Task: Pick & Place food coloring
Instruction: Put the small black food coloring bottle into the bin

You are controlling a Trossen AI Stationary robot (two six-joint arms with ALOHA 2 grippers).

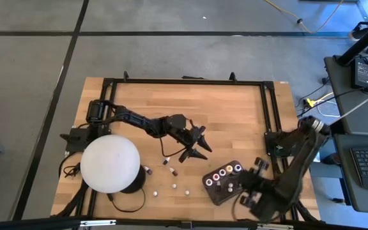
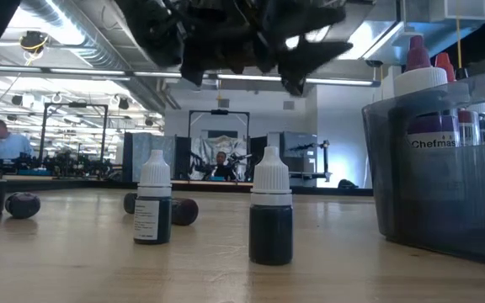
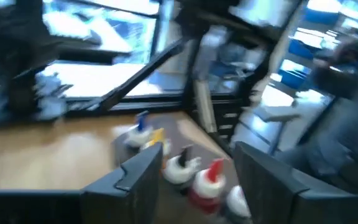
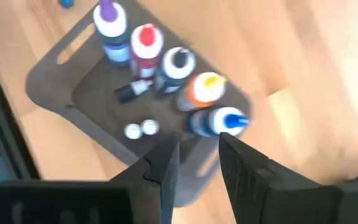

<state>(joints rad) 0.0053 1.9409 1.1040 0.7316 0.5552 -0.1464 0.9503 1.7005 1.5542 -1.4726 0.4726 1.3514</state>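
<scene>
The food coloring bottles are partly in the dark grey tray [image 1: 211,189], partly loose on the wood. In the right wrist view purple [image 4: 109,22], red [image 4: 145,43], dark [image 4: 178,64], orange [image 4: 201,89] and blue [image 4: 222,121] tops stand in a row in the tray. Several small bottles [image 1: 171,171] stand loose near the table's near edge; two with white caps [image 2: 153,198] [image 2: 271,206] show in the low view. My left gripper [image 1: 198,144] [image 3: 207,177] hangs open above the table, left of the tray. My right gripper [image 1: 253,180] [image 4: 199,162] hovers open over the tray's right end.
A big white dome [image 1: 110,164] on a dark base sits at the table's near left, with a cable beside it. A black frame [image 1: 184,82] runs round the tabletop. Bare wood lies across the far half of the table.
</scene>
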